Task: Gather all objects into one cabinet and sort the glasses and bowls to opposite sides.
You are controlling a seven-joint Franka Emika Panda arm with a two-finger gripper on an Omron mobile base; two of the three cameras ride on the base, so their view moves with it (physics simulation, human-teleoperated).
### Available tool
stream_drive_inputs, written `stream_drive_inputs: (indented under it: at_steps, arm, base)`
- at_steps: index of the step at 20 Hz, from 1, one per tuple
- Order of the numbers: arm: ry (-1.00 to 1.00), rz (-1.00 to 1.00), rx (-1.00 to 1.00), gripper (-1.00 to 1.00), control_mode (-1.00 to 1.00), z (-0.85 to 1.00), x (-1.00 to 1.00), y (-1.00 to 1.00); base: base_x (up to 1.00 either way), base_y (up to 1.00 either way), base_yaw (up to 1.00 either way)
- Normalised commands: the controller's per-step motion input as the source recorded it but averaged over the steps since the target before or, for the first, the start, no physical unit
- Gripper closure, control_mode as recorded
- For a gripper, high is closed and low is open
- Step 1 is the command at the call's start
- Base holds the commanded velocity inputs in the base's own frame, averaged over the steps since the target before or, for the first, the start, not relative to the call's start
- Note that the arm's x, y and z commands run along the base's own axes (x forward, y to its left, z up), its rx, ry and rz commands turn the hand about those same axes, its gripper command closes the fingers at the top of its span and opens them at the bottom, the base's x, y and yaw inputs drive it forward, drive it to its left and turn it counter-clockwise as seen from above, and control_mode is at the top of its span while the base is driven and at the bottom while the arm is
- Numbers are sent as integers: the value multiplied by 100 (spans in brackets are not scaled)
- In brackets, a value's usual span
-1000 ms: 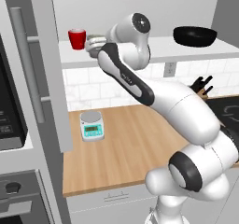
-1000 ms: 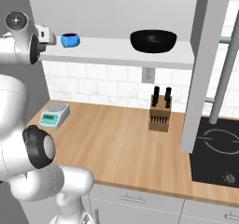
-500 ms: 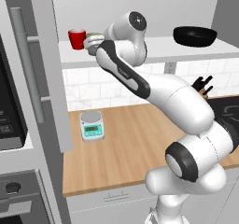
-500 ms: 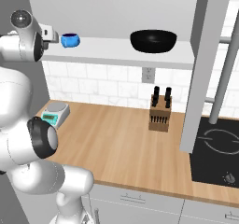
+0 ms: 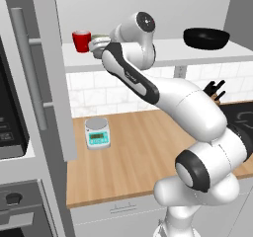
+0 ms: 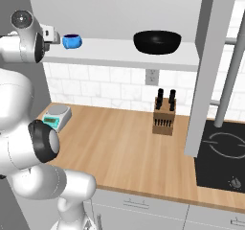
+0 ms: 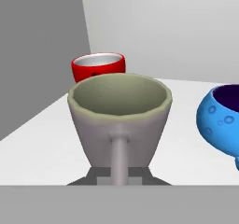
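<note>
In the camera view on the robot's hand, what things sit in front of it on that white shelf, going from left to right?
red cup → grey-olive mug, held by its handle in the shut gripper → blue bowl at the right edge. The red cup stands behind the mug, slightly further left.

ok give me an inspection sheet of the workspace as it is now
surface: white shelf holds all four pieces; wooden counter below
job's things: red cup at the left end, mug right beside it, blue bowl next, black bowl at the right end
clutter: kitchen scale, knife block
grippers: gripper shut on the mug's handle
cables: nothing seen
surroundings: open grey door, tiled wall, hob
</note>
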Motion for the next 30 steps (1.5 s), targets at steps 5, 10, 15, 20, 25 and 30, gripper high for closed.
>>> stream_drive_inputs:
  at_steps: [5, 10, 15, 20, 25, 30]
  arm:
    - [0, 0, 0, -100, -100, 0, 0, 0]
    - [0, 0, 0, -100, -100, 0, 0, 0]
    - [0, 0, 0, -100, -100, 0, -1, 0]
    - [0, -1, 0, -100, -100, 0, -72, -36]
    - [0, -2, 3, -100, -100, 1, -81, -68]
    - [3, -3, 2, -100, -100, 13, -80, -71]
  base:
    - [0, 0, 0]
    - [0, 0, 0]
    - [0, 0, 0]
    - [0, 0, 0]
    - [0, 0, 0]
    - [0, 0, 0]
